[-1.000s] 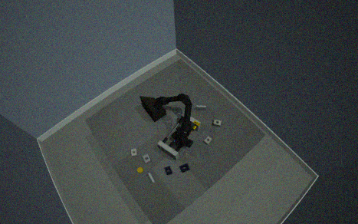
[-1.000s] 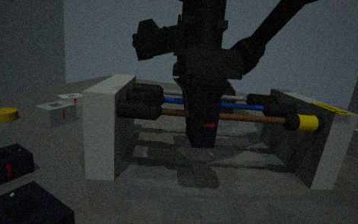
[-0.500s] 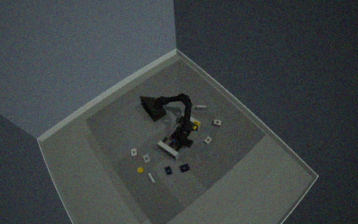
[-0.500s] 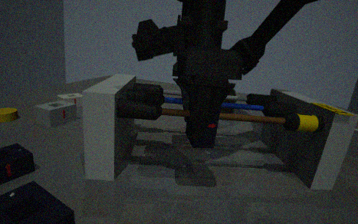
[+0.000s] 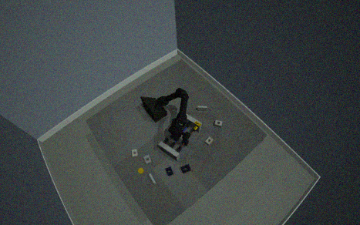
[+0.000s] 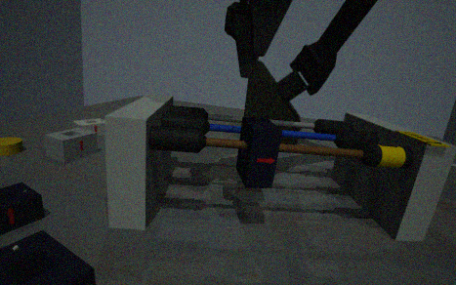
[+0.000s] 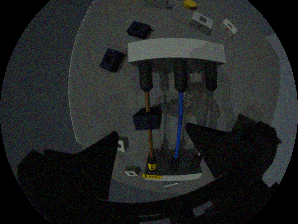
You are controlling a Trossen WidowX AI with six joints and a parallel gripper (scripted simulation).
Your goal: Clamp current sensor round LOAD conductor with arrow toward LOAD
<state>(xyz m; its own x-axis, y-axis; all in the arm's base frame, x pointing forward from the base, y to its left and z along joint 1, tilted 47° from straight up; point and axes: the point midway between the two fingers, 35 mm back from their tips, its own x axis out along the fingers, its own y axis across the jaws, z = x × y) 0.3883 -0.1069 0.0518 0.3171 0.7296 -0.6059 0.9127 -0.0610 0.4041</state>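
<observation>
The dark blue sensor (image 6: 259, 168) (image 7: 146, 120) sits round the brown conductor (image 6: 316, 149) (image 7: 151, 142), upright between the end blocks. It looks like one closed block; the latch is too dark to make out. Its red arrow (image 6: 266, 160) points right, toward the yellow collar (image 6: 393, 156) (image 7: 152, 166) and the yellow LOAD label (image 6: 421, 139) (image 7: 152, 176). My gripper (image 7: 153, 131) is open wide and empty, above the sensor and clear of it. In the top view the arm hides most of the sensor.
A blue conductor (image 6: 309, 135) (image 7: 180, 125) and a grey one (image 6: 297, 125) run beside the brown one. White end blocks (image 6: 126, 176) (image 6: 426, 195) hold them. Dark blocks (image 5: 169, 171) (image 5: 186, 168), several white blocks (image 5: 209, 140) and a yellow disc (image 5: 140, 170) lie around.
</observation>
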